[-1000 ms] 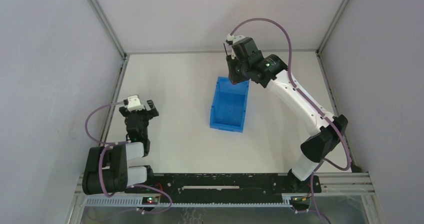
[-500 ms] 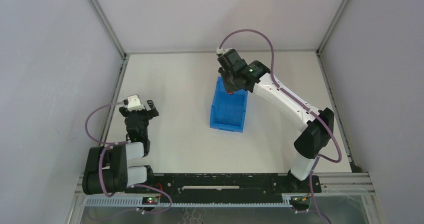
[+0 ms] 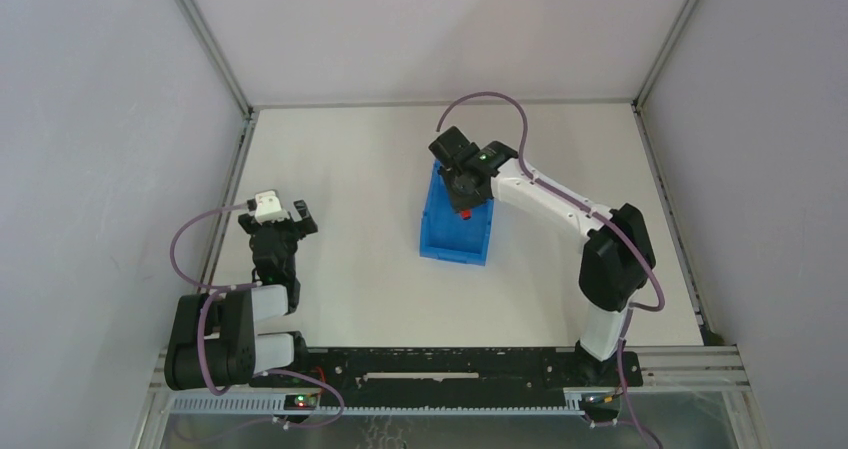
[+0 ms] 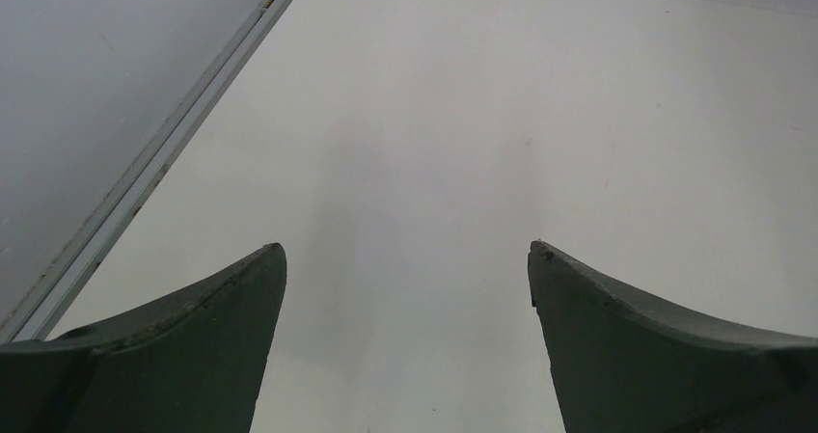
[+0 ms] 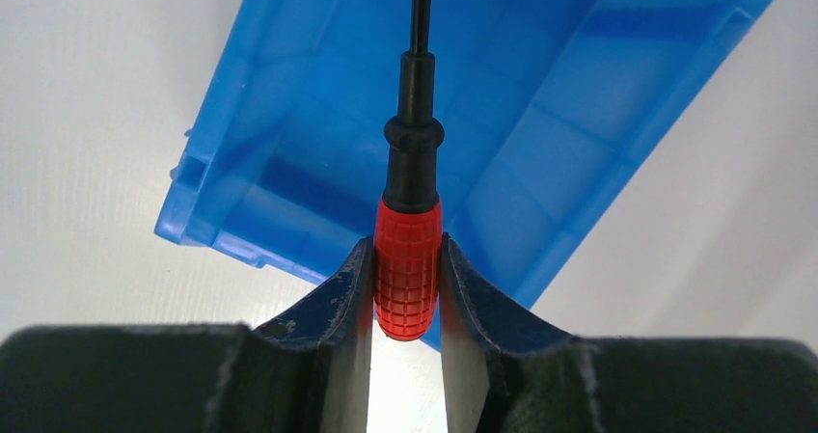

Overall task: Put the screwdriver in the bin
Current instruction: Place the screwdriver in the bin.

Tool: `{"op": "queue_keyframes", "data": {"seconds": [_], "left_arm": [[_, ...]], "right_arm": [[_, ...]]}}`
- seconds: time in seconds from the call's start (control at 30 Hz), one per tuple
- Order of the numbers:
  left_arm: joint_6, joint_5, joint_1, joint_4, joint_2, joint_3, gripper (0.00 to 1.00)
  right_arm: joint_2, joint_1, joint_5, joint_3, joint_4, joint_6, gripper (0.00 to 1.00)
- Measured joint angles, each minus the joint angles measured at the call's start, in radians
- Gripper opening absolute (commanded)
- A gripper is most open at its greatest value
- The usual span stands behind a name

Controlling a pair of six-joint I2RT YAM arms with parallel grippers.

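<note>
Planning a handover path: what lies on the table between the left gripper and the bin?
Nothing: in the top view, the table between the left gripper and the bin is bare.

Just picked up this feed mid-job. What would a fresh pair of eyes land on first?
The bright blue bin stands out at the middle of the white table. The right gripper hangs over its far end, clamped on the red handle of the screwdriver, whose black shaft points out over the bin's inside. The left gripper sits open and holds nothing, near the table's left edge.
</note>
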Motion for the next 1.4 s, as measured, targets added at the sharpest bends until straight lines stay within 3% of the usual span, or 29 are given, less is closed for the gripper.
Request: {"op": "queue_keyframes", "data": {"seconds": [0.43, 0.87, 1.03, 1.33, 1.4], "left_arm": [[0.000, 0.000, 0.000, 0.000, 0.000, 0.000, 1.00], [0.000, 0.000, 0.000, 0.000, 0.000, 0.000, 1.00], [0.000, 0.000, 0.000, 0.000, 0.000, 0.000, 1.00], [0.000, 0.000, 0.000, 0.000, 0.000, 0.000, 1.00], [0.000, 0.000, 0.000, 0.000, 0.000, 0.000, 1.00]], "right_arm": [[0.073, 0.000, -0.006, -0.069, 0.043, 0.039, 0.00], [0.129, 0.008, -0.007, -0.099, 0.100, 0.066, 0.07], [0.161, 0.008, 0.000, -0.099, 0.105, 0.072, 0.14], [0.174, 0.008, 0.023, -0.099, 0.107, 0.076, 0.38], [0.174, 0.008, 0.026, -0.099, 0.107, 0.076, 0.39]]}}
